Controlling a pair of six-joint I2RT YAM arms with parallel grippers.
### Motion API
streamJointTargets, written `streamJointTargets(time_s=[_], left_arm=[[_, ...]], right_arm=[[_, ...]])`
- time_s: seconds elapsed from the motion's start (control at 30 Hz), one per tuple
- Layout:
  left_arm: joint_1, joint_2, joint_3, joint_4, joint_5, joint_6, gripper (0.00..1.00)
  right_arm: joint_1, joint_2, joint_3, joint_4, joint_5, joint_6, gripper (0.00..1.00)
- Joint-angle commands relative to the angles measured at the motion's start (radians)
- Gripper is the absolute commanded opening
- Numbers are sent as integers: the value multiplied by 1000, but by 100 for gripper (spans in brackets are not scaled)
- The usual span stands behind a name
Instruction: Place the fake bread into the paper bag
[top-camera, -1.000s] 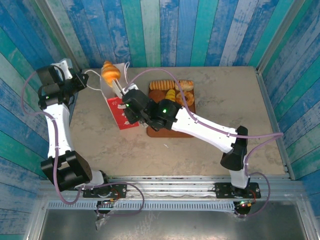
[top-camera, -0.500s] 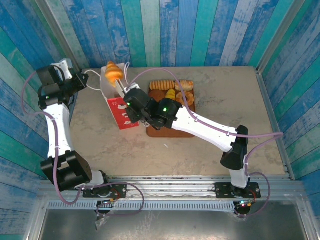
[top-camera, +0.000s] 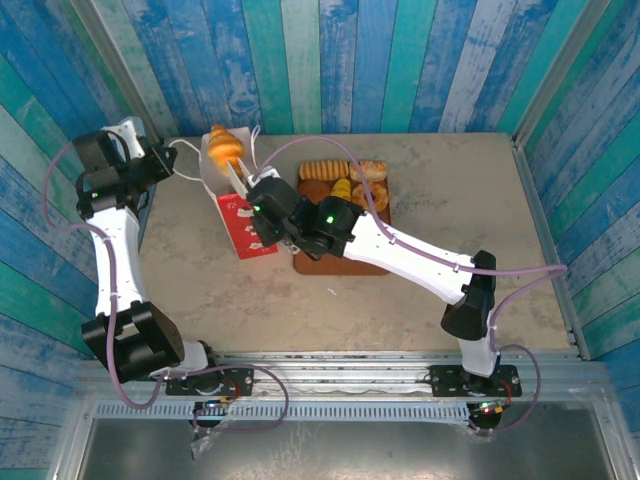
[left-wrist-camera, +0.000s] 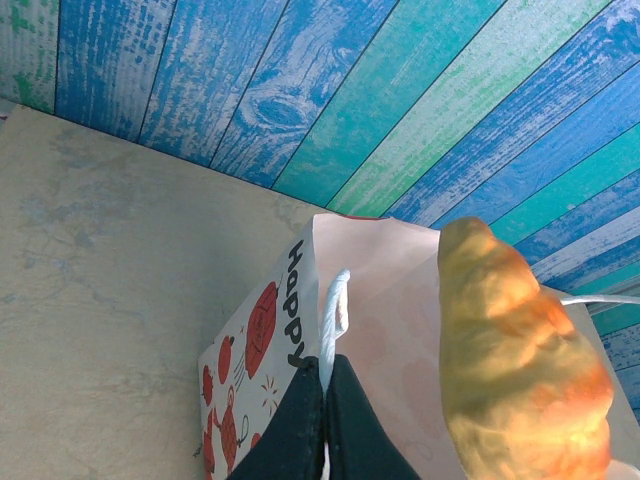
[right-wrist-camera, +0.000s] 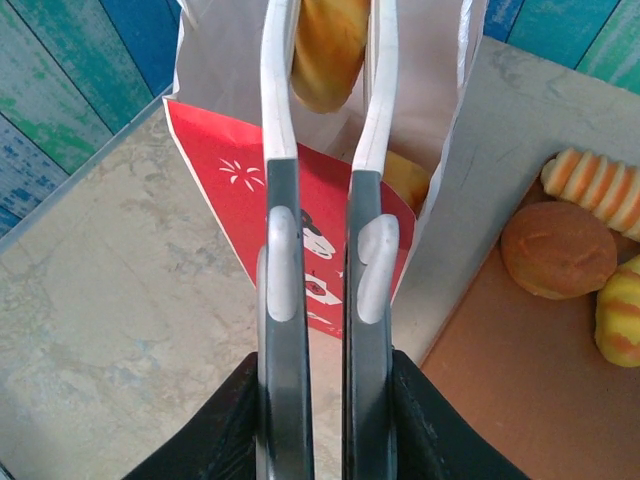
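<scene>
Around me stand walls (top-camera: 320, 60) of slanting wooden planks, painted in worn blues, teal and green with white showing through. I work over a pale, stone-look table (top-camera: 470, 200), brightly and evenly lit, and a grey metal rail (top-camera: 340, 372) runs along its near edge.

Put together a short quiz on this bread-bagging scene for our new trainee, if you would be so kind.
1. Choose one. The left gripper is: A) wide open, B) shut on the handle of the paper bag, C) shut on a doughnut.
2. True or false: the right gripper has nothing between its fingers.
3. In a few words: what lies on the brown tray beside the bag?

Key
1. B.
2. False: it holds a croissant over the bag's mouth.
3. Toy pastries, among them a round bun and a striped loaf.
</scene>
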Motion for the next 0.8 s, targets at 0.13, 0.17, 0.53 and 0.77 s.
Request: streamJointTargets(time_s=[0.13, 0.17, 0.53, 0.77], left_arm=[[1, -57, -5, 21, -3, 1, 5], [0, -58, -5, 21, -2, 2, 5], [0, -58, -11, 24, -5, 7, 5], [1, -52, -14, 36, 8, -6, 8]], right_arm=[[-3, -17, 2, 33, 18, 0, 37], [-2, -18, 2, 33, 20, 0, 37], [-3, -22, 3, 42, 20, 2, 38], [-3, -23, 23, 48, 18, -9, 38]])
